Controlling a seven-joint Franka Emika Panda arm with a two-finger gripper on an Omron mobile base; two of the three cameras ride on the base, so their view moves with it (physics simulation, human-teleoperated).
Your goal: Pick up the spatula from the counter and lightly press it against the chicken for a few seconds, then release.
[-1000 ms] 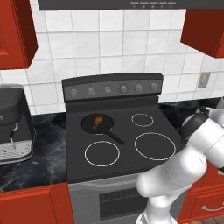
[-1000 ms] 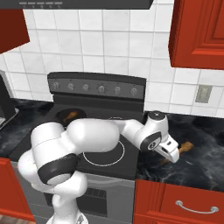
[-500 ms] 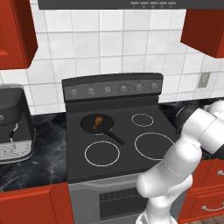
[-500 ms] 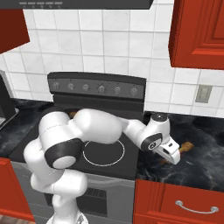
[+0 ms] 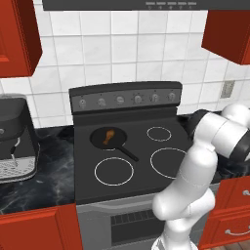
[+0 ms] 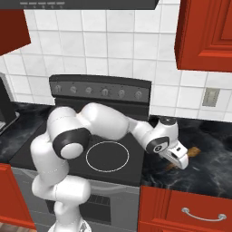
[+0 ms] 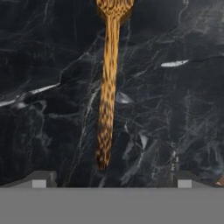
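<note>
The gripper (image 7: pixel 111 178) hangs spread wide and empty over the dark counter (image 7: pixel 183 109); the wooden spatula (image 7: pixel 107 87) lies flat just below, ungrasped; the chicken (image 5: pixel 108 135) sits in the pan (image 5: pixel 93 138) on the stove (image 5: pixel 144 170), well apart; pickup, pressing and release all remain

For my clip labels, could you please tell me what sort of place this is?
A rendered home kitchen, it seems: a black stove with a frying pan, red cabinets above and below, and a coffee machine on the dark marble counter.
</note>
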